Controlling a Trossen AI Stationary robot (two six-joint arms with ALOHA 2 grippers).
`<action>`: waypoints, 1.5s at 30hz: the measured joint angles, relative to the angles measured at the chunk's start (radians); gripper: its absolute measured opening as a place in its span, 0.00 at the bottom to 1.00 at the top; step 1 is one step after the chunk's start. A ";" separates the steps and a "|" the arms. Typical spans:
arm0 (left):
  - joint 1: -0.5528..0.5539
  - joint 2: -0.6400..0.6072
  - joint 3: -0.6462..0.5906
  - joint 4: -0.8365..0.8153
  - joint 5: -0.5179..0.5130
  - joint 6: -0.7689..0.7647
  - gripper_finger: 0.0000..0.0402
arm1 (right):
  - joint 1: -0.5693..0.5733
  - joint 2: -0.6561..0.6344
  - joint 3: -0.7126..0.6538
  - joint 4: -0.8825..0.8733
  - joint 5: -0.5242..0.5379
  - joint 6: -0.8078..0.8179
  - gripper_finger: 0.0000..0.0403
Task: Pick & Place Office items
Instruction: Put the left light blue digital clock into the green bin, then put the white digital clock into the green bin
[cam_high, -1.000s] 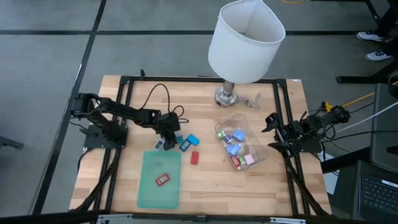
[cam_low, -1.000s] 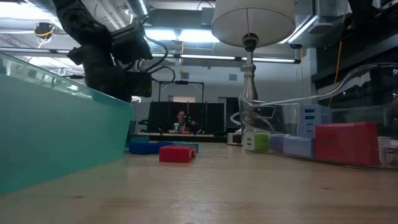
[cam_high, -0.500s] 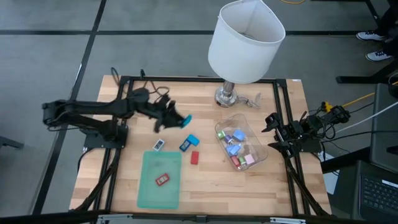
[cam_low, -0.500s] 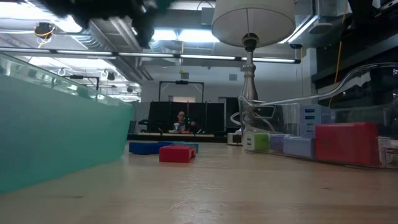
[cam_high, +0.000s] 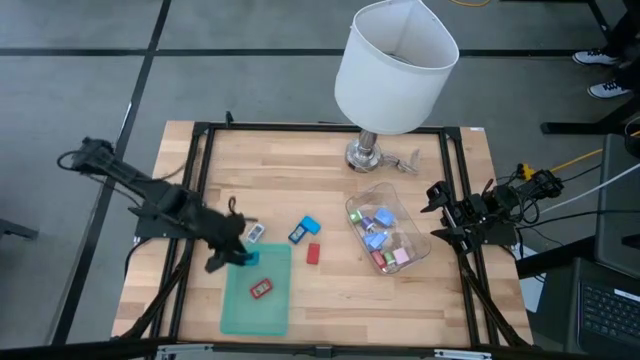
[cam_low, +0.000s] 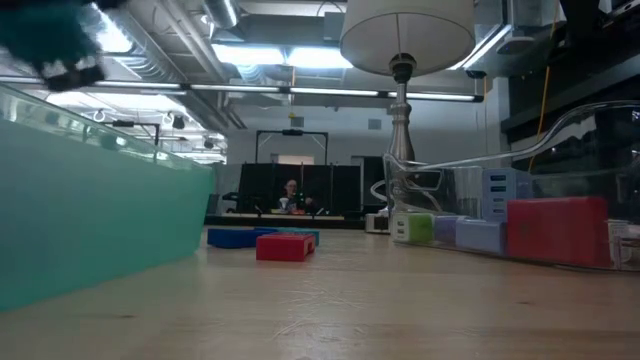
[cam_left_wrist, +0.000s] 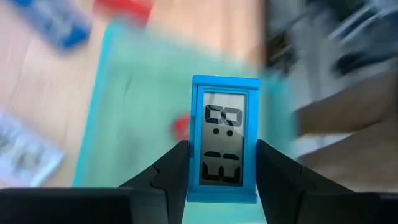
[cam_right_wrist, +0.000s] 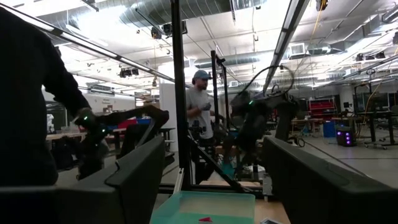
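Note:
My left gripper (cam_high: 238, 256) is shut on a small blue digital clock (cam_left_wrist: 225, 146) and hangs over the far left corner of the green tray (cam_high: 256, 300). A red piece (cam_high: 262, 289) lies flat in the tray. On the wood lie a white piece (cam_high: 255, 232), a blue piece (cam_high: 297, 235), a light blue piece (cam_high: 310, 223) and a red piece (cam_high: 313, 253). In the low view the held clock (cam_low: 58, 40) is a blur at the top left. My right gripper (cam_right_wrist: 214, 186) is open and waits at the table's right edge (cam_high: 440, 210). My left gripper pinches the blue clock between its two fingers (cam_left_wrist: 177, 171), one on each long side edge (cam_left_wrist: 194, 180) at the lower half of the case. The fingers come from above, pointing down at the tray. The clock is lifted clear, its display facing the wrist camera.
A clear plastic tub (cam_high: 388, 237) with several coloured pieces stands right of centre. A lamp with a white shade (cam_high: 395, 65) stands at the far edge on a metal base (cam_high: 365, 155). A black frame (cam_high: 200, 200) borders the table. Bare wood lies between tray and tub (cam_high: 330, 300).
My left gripper was down among the loose pieces beside the tray. It rose with the blue clock, swung toward the far edge, then came back toward the near left edge. It is now above the tray's far left corner. The clock has gone from the table into the air.

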 joint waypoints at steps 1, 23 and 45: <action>-0.026 0.022 0.000 -0.038 -0.023 -0.023 0.36 | 0.000 0.000 0.000 0.000 0.000 0.000 0.69; -0.054 0.456 -0.001 0.111 -0.053 -0.036 0.47 | 0.000 0.000 0.000 0.000 0.000 0.000 0.69; 0.058 0.141 0.000 0.278 -0.288 -0.187 0.59 | 0.000 0.000 0.000 0.000 0.000 0.000 0.69</action>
